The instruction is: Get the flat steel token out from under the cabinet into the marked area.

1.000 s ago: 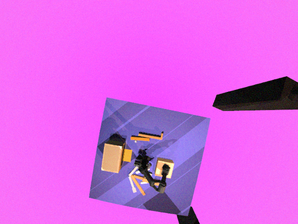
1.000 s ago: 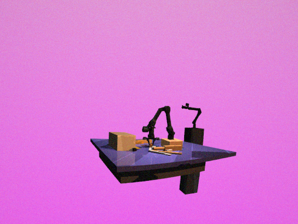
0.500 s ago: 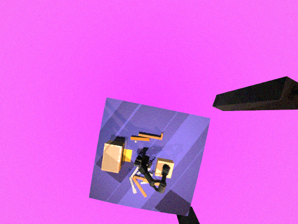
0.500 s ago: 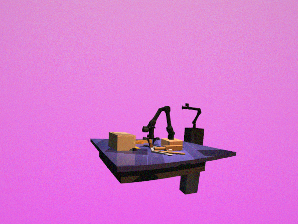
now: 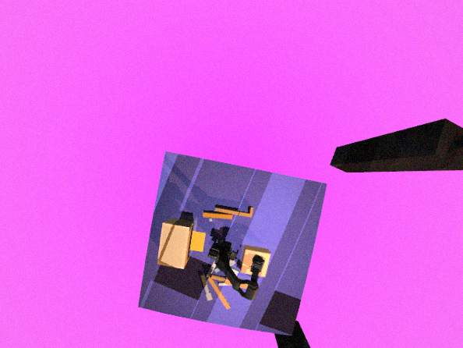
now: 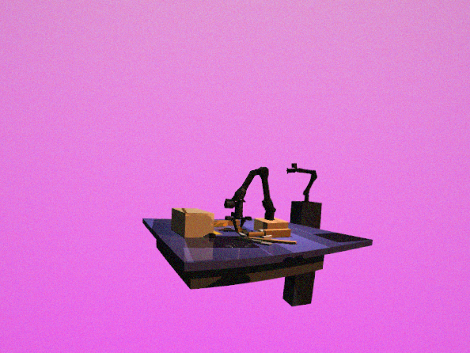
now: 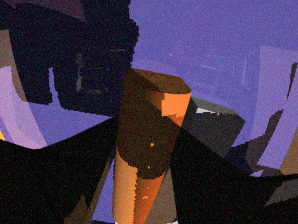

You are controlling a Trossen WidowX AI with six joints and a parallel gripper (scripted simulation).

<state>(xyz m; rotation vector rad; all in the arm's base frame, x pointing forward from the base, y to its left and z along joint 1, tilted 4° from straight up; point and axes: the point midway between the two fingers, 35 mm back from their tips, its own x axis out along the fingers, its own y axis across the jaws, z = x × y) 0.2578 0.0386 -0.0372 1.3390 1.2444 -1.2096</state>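
Observation:
The cabinet, a tan box (image 5: 173,245) (image 6: 192,222), stands at the left of the table. The marked area, a yellow patch (image 5: 198,241), lies directly in front of it. My gripper (image 6: 238,229) (image 7: 145,127) is low over the table, between the cabinet and the arm's base. It is shut on a thick orange handle (image 7: 150,122), which runs between the fingers in the wrist view. The far end of the held tool is hard to make out. The steel token cannot be made out. A tiny pale spot (image 5: 210,220) shows by the upper bars; I cannot tell what it is.
The base block (image 5: 249,269) (image 6: 277,223) stands right of the gripper. An orange bar (image 5: 222,296) and a pale bar (image 5: 206,289) lie close together below the gripper in the top view. A short orange bar (image 5: 217,215) and a hooked one (image 5: 243,214) lie above it.

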